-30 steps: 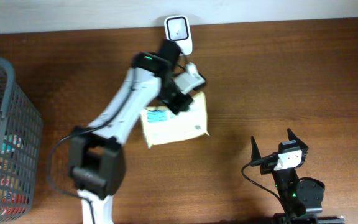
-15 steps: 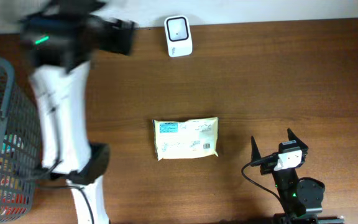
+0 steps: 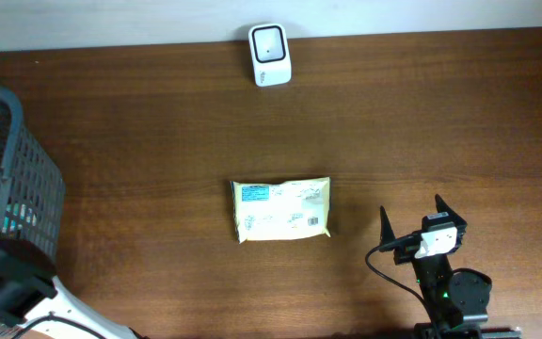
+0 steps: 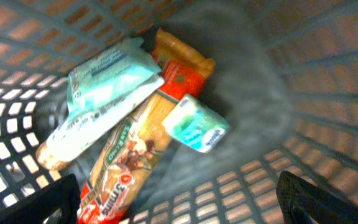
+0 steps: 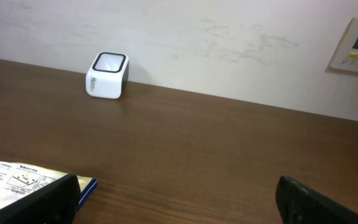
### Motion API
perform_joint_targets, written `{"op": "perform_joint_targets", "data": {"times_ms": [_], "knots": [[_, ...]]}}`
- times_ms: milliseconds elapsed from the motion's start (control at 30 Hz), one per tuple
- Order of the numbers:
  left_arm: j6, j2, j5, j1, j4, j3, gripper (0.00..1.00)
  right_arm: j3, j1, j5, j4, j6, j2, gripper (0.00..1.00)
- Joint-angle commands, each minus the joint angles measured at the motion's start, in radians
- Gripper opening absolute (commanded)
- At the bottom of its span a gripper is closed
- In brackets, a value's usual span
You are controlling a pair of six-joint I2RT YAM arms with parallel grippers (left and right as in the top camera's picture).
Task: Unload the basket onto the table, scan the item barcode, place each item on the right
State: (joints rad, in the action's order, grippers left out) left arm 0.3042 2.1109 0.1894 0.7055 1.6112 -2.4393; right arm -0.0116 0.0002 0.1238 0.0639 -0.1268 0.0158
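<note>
Overhead, we note a dark wood desk [image 3: 158, 122] against a white wall [image 5: 229, 37]. The packet [image 3: 281, 209] lies flat mid-desk, printed side up, well apart from the scanner [image 3: 269, 41] at the far edge. Left pincer [image 4: 179, 202] is spread wide above snacks [image 4: 129, 143] inside the basket [image 3: 26, 188]. Right pincer [image 3: 410, 221] is likewise apart and empty.

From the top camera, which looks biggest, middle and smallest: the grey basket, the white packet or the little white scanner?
Largest: grey basket, even though the picture edge cuts it off.
Middle: white packet.
Smallest: white scanner.
</note>
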Motion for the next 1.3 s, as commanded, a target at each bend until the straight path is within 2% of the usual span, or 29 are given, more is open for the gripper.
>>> {"op": "perform_joint_targets", "data": {"times_ms": [0,100,167,267,333,433,533,667,733,867,1067,1100,1167,1267], "knots": [[-0.026,-0.006,-0.027,0.038,-0.082,0.198,0.99,0.006,0.006,-0.001,0.004,0.011,-0.006,0.99],[-0.085,-0.006,-0.057,0.038,-0.191,0.359,0.99,0.006,0.006,-0.001,0.004,0.011,-0.007,0.99],[-0.16,-0.006,-0.131,0.038,-0.288,0.465,0.99,0.006,0.006,-0.001,0.004,0.011,-0.006,0.99],[-0.168,-0.005,-0.141,0.042,-0.423,0.619,0.84,0.006,0.006,-0.001,0.004,0.011,-0.006,0.99],[-0.168,-0.005,-0.141,0.045,-0.492,0.682,0.84,0.006,0.006,-0.001,0.004,0.011,-0.007,0.98],[-0.185,-0.005,-0.142,0.045,-0.572,0.74,0.61,0.006,0.006,-0.001,0.004,0.011,-0.007,0.99],[-0.19,-0.005,-0.142,0.045,-0.589,0.748,0.0,0.006,0.006,-0.001,0.004,0.011,-0.006,0.99],[-0.198,-0.05,-0.164,0.044,-0.587,0.718,0.0,0.006,0.006,-0.001,0.004,0.011,-0.006,0.99],[-0.197,-0.204,-0.238,0.044,-0.6,0.678,0.0,0.006,0.006,-0.001,0.004,0.011,-0.006,0.99],[-0.178,-0.422,-0.24,0.044,-0.6,0.678,0.0,0.006,0.006,-0.001,0.004,0.011,-0.006,0.99],[-0.163,-0.818,-0.478,0.037,-0.645,0.678,0.0,0.006,0.006,-0.001,0.004,0.011,-0.006,0.99],[-0.163,-0.874,-0.52,0.014,-0.636,0.678,0.0,0.006,0.006,-0.001,0.004,0.011,-0.006,0.99],[-0.164,-0.953,-0.552,-0.141,-0.542,0.679,0.0,0.006,0.006,-0.001,0.003,0.011,-0.006,0.99],[-0.164,-0.926,-0.549,-0.343,-0.439,0.734,0.0,0.006,0.006,-0.001,0.004,0.011,-0.006,0.99]]}}
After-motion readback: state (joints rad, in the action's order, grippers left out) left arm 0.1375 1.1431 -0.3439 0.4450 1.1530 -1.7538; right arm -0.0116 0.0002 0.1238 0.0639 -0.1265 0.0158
